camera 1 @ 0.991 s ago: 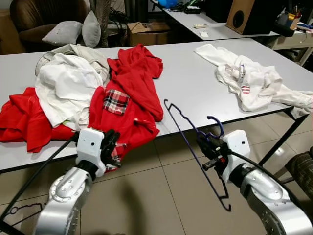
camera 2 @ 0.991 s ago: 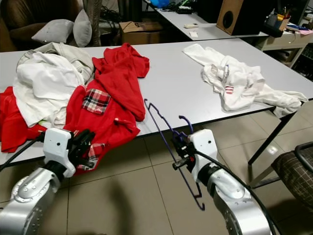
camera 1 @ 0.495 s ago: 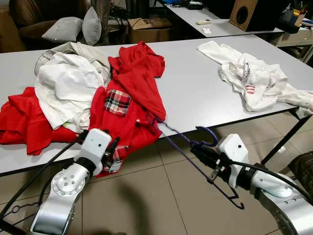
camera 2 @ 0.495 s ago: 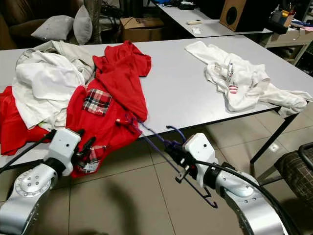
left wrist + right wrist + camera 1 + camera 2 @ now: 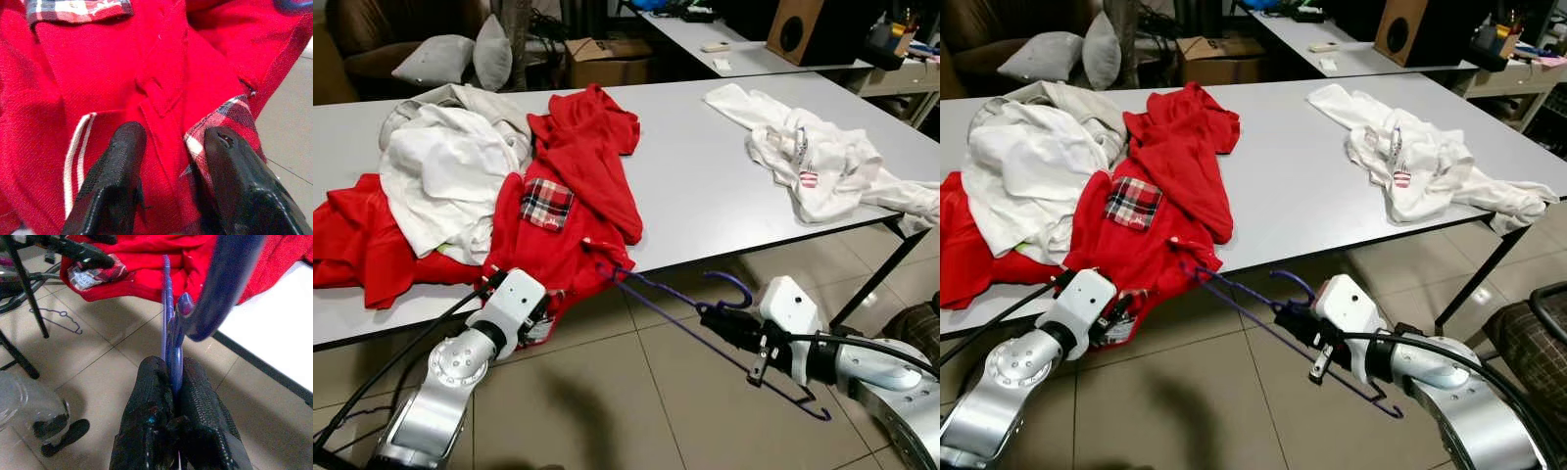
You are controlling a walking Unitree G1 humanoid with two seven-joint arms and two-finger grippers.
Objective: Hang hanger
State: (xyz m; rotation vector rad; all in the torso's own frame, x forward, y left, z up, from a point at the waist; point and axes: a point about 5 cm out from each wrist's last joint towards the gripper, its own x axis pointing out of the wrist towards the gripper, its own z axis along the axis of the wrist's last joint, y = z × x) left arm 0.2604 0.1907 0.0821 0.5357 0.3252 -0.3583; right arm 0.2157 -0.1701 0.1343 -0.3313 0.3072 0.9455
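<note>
Now R gripper (image 5: 713, 317) clamps purple hanger (image 5: 680, 299); L gripper (image 5: 171, 161) straddles red shirt (image 5: 563, 240)

- The hanger (image 5: 685, 305) is dark purple; the black fingers (image 5: 146, 431) of the right gripper (image 5: 171, 382) pinch it between them.
- The shirt (image 5: 98, 73) under the black fingers (image 5: 117, 161) of the left gripper (image 5: 171, 142) is bright red, with red, white and black plaid trim just beside one finger and two white stripes beside the other.
- A plaid pocket (image 5: 545, 203) of the same colours sits on the red shirt.
- The clothes (image 5: 445, 176) piled on the red shirt are white and pale beige.
- The garment (image 5: 822, 162) farther along is white with a small red-striped mark.
- The table (image 5: 695, 166) is light grey.
- The floor (image 5: 607, 411) beyond the right fingers is beige tile.
</note>
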